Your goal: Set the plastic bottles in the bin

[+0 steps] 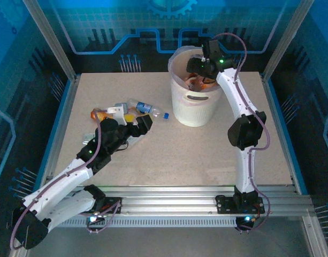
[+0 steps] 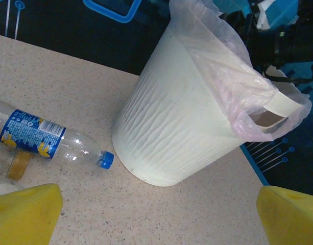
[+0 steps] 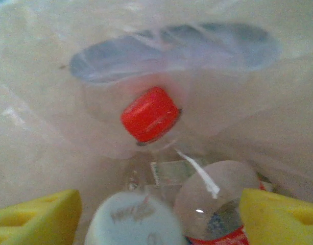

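At the near-left of the table [image 1: 180, 155], the left gripper [image 1: 144, 124] hovers high with its yellow pads [image 2: 23, 214] spread wide apart. Just beyond it, at about twelve o'clock in the overhead view and ten o'clock in its wrist camera, a blue-labelled bottle [image 2: 41, 135] lies on its side. It is clear of the pads, and its blue cap [image 2: 106, 160] points toward the bin [image 2: 171, 132]. Orange bottles [image 1: 99, 113] lie clustered at about nine o'clock from the gripper, partly hidden by the arm. The bin stands upright at roughly two o'clock from the left gripper, well apart from it and near the cap, with a thin plastic liner [image 2: 233, 87] folded over its rim. Farther back, the right gripper [image 1: 200, 67] hangs over the bin's mouth, its fingertips [image 3: 279, 214] standing apart. Inside the bin, at twelve o'clock from those fingertips and free of them, a red-capped bottle [image 3: 150, 113] shows blurred against the liner. Clear bottles [image 3: 217, 204] lie lower in that view, beneath the gap.
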`<state>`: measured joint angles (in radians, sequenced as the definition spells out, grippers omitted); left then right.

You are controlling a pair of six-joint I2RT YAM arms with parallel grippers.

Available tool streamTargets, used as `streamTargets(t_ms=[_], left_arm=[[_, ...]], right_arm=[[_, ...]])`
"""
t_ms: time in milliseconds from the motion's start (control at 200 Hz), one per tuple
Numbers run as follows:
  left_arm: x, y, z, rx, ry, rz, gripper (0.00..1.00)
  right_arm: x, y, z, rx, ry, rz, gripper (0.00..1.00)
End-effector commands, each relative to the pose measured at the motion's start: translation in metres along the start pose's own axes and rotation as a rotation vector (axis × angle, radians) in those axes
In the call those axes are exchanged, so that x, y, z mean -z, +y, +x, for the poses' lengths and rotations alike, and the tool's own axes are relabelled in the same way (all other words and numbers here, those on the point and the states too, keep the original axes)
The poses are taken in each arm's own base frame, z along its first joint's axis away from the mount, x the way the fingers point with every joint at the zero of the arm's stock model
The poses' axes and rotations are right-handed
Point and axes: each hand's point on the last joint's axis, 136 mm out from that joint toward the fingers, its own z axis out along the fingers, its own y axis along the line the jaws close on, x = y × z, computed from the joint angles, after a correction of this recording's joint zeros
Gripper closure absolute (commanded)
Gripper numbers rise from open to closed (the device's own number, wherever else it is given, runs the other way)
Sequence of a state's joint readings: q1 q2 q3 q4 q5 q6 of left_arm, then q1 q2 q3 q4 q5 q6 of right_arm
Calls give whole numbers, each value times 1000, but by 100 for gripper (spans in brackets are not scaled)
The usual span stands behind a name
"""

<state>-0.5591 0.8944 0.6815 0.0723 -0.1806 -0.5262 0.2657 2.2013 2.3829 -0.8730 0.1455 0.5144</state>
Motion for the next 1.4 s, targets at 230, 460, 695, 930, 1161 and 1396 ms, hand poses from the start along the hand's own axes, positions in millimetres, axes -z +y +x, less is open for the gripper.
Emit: streamTargets(t_ms=[230,460,695,930,1161,1396], left_arm=[[1,42,0,168,-4,-148,1],[12,101,15,372,-5,-352,1],[42,163,32,532,-62,-611,1],[75,212,40,672,-138,-855,1],[75,239,42,748,-138,-932,1],[77,262,44,816,-147,-1010,1]], right_arm=[[85,1,-26,77,-91,-26,0],[136,10,-23,126,-108,-99,0],[162,18,6,145,-49,-194,0],[178,20,23,148,-36,-224,0],[187,24,31,153,-37,-257,0],[188,28,36,162,-31,-270,0]])
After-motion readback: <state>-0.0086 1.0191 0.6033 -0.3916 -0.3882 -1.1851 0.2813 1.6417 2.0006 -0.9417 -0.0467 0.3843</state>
